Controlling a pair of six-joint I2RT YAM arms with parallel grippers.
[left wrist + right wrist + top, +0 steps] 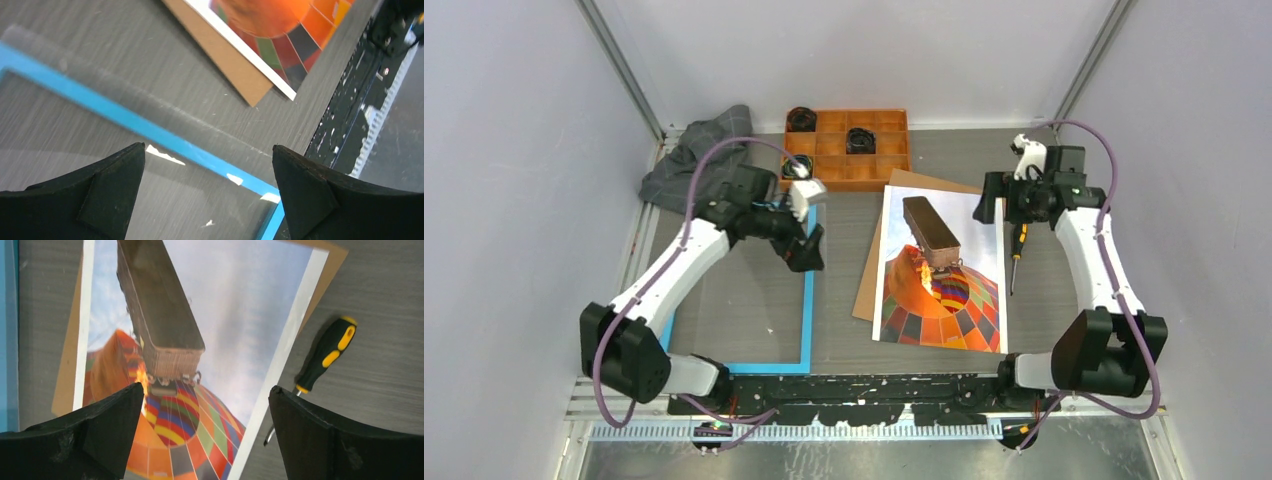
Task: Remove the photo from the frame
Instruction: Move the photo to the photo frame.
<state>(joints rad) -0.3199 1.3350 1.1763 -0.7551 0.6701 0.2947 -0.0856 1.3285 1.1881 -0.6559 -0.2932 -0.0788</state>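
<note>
Already out, photo (944, 268) atop brown board (868, 287), blue frame (808, 292) beside

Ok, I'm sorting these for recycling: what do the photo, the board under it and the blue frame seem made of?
Photo: paper, judging by the thin flat sheet and white printed border. Board: plain matte brown, probably cardboard or fibreboard. Frame: smooth bright blue border, either painted wood or plastic; the look leaves that open.
</note>
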